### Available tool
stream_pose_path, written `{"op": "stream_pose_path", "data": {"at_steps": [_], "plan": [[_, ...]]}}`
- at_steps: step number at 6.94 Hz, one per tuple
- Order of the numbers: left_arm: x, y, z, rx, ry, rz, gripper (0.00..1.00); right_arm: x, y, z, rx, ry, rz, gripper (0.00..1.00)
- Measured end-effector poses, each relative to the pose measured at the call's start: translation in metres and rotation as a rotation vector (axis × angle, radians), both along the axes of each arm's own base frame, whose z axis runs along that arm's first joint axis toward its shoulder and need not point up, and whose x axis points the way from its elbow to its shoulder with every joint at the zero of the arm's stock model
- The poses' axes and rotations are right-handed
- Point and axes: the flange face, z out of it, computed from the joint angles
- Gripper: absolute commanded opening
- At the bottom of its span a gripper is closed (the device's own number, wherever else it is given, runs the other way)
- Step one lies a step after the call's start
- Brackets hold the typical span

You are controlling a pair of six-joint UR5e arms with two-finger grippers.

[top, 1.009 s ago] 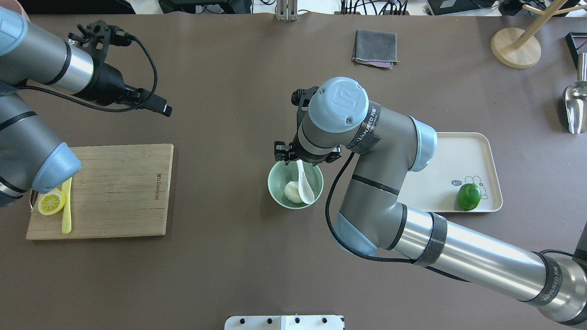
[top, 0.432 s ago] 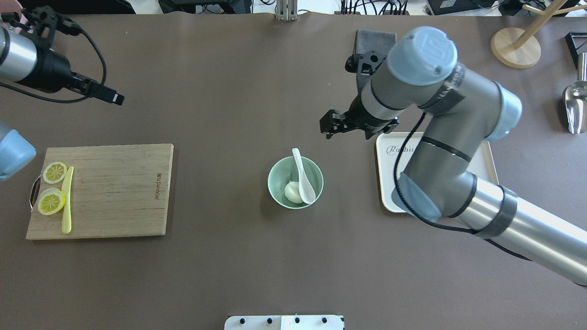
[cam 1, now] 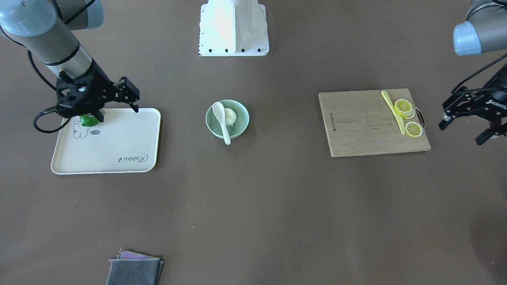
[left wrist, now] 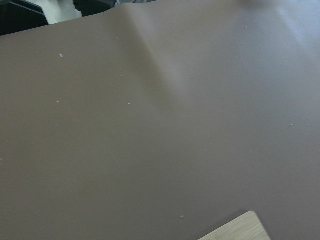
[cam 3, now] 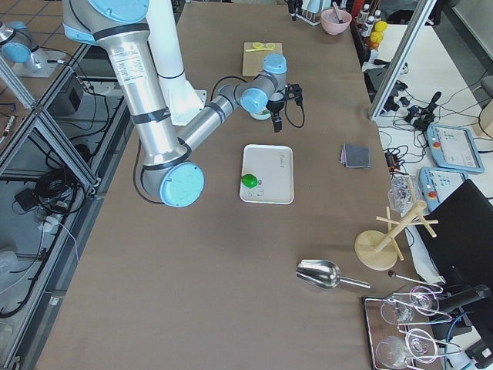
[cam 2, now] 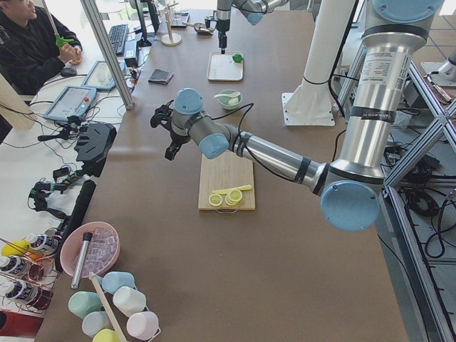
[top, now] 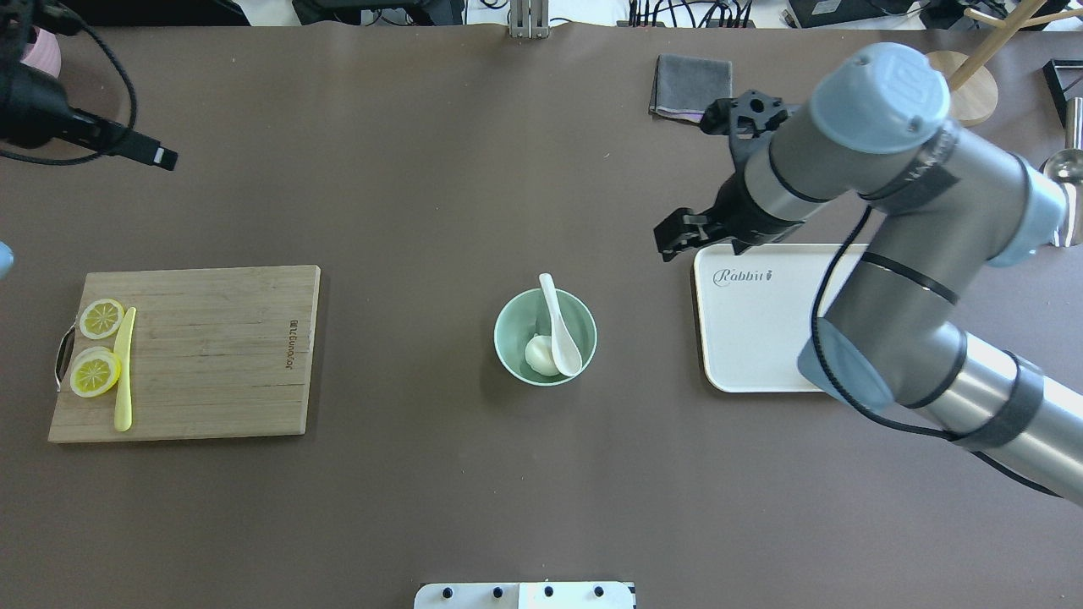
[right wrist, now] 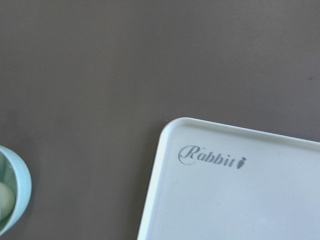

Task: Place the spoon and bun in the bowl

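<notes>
Spoon [top: 560, 330], one, and one bun [top: 540, 353] lie in the single bowl [top: 510, 330]. The left end effector [cam 1: 462, 132] and right end effector [cam 1: 118, 111] are both released. Only the front, left and right views show the one lime [cam 1: 88, 120].

spoon [cam 2: 226, 95] rests in bowl [cam 2: 229, 105] beyond cutting board [cam 2: 226, 174].

I read the overhead and front-facing views looking steeply down from opposite sides; both share the bowl [top: 512, 326]; the right wrist view sits close: tray [right wrist: 225, 200] corner, bowl rim.
</notes>
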Motion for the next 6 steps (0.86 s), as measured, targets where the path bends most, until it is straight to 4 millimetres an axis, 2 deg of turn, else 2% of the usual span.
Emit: {"op": "stream_pose_path", "data": {"at_steps": [1, 2, 4, 5, 6], "plan": [[-0.035, 0.007, 0.03, -0.024, -0.026, -0.034, 0.98, 0.045, 0.004, 0.032, -0.052, 0.011, 0.031, 1.0], [-0.059, 0.014, 0.054, -0.051, -0.038, -0.064, 0.98, 0.084, 0.007, 0.061, -0.107, 0.022, 0.072, 1.0], [-0.097, 0.031, 0.091, -0.124, -0.052, -0.127, 0.98, 0.148, 0.007, 0.1, -0.166, 0.04, 0.169, 1.0], [-0.114, 0.037, 0.109, -0.158, -0.063, -0.153, 0.98, 0.179, 0.001, 0.118, -0.148, 0.051, 0.182, 1.0], [-0.133, 0.041, 0.129, -0.175, -0.088, -0.157, 0.98, 0.212, -0.01, 0.151, -0.102, 0.066, 0.135, 1.0]]}}
